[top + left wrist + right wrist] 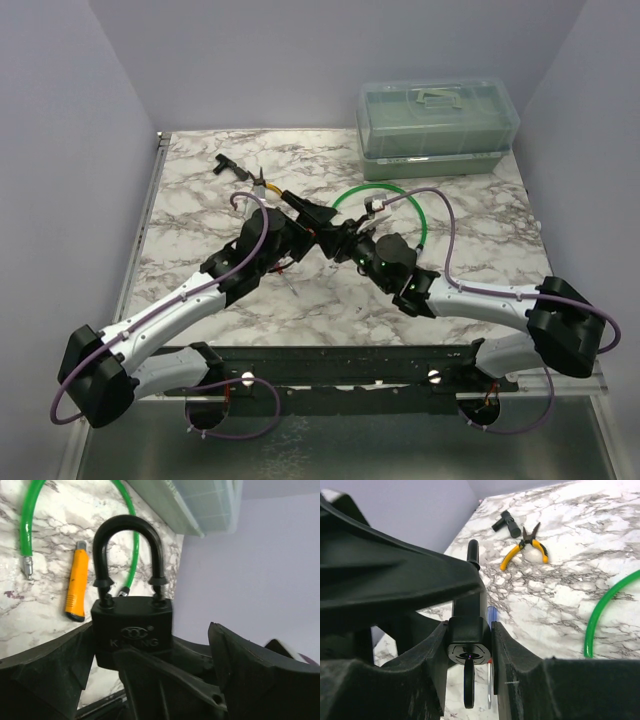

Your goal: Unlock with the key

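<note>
A green hose (22,530), orange utility knife (76,582), yellow-handled pliers (525,547) and clear storage box (437,125) lie on the marble table (470,210).

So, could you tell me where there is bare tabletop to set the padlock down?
Bare marble: between the green cable and the right edge of the table, in the near strip in front of the padlock, and left of the black tool. Mid-table is crowded around the padlock and pliers; the storage box fills the far right.
</note>
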You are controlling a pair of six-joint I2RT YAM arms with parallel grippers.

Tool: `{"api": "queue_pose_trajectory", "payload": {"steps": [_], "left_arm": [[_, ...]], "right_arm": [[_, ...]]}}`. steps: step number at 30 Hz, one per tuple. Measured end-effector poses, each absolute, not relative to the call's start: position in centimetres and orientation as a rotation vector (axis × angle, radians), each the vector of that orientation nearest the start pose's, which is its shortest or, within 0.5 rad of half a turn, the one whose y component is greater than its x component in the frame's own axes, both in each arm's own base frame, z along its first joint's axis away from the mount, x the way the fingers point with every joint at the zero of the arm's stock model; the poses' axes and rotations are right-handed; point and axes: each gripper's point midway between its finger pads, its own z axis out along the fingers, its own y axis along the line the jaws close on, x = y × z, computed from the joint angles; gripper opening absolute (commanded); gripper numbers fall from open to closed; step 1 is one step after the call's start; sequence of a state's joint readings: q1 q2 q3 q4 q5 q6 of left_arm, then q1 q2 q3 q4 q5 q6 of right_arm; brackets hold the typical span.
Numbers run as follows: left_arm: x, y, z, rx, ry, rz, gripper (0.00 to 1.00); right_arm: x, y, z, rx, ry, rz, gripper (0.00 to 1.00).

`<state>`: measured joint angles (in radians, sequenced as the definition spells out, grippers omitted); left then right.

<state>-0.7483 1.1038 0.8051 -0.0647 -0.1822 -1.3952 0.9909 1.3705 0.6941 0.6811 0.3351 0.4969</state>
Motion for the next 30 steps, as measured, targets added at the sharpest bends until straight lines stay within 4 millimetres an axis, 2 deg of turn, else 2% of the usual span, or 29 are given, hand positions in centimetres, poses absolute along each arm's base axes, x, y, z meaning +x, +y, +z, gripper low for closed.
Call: {"api": "queue_pose_trajectory", "payload": {"steps": [7,10,12,16,21,30], "left_arm": [[27.3,-25.8,25.4,-0.78,1.911,-1.218,0.99],[27.0,-24.5,26.2,-0.777,1.86,-1.205,0.93],[26.8,-23.6,26.7,-0.779,1.82,-1.193,0.84],[26.5,-22.3,27.5,-0.767,1.769,-1.171,0.76],[26.3,-21.4,27.4,-0.75,1.753,-1.142,0.73],[26.0,-21.9,26.6,-0.696,1.779,-1.135,0.6]], "right_arm": [[26.6,33.7,22.5,-0.144,1.658,0.892,0.0],[26.0,33.2,22.6,-0.15,1.667,0.9,0.0],[25.4,33.0,22.8,-0.161,1.669,0.917,0.0],[24.1,32.8,23.9,-0.192,1.661,0.981,0.0],[21.9,32.8,25.3,-0.264,1.633,1.08,0.0],[19.4,33.2,26.3,-0.351,1.61,1.202,0.0]]}}
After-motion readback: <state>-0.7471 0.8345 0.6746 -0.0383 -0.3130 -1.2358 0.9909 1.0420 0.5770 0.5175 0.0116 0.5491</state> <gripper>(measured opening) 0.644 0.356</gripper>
